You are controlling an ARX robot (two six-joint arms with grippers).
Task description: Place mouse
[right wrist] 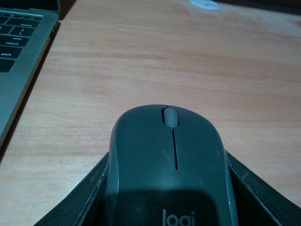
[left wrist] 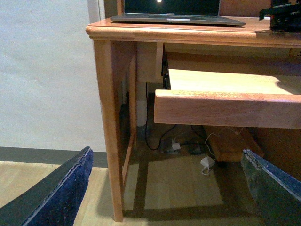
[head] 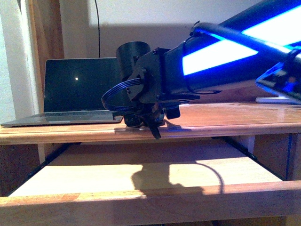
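The mouse (right wrist: 171, 183) is dark grey and domed, with a scroll wheel and a "logi" logo. My right gripper (right wrist: 167, 160) is shut on it, with one black finger (right wrist: 87, 197) on each side. In the front view the right gripper (head: 150, 123) is down at the wooden desk top (head: 225, 117), just right of the laptop (head: 80, 89), and it hides most of the mouse. I cannot tell whether the mouse touches the wood. My left gripper (left wrist: 164, 197) is open and empty, held up in front of the desk, well above the floor.
The laptop's keyboard edge (right wrist: 19, 47) lies close beside the mouse. A small white object (right wrist: 204, 4) lies farther along the desk. A pulled-out wooden tray (head: 146, 174) sits under the desk top. Cables and a white charger (left wrist: 207, 162) lie on the floor.
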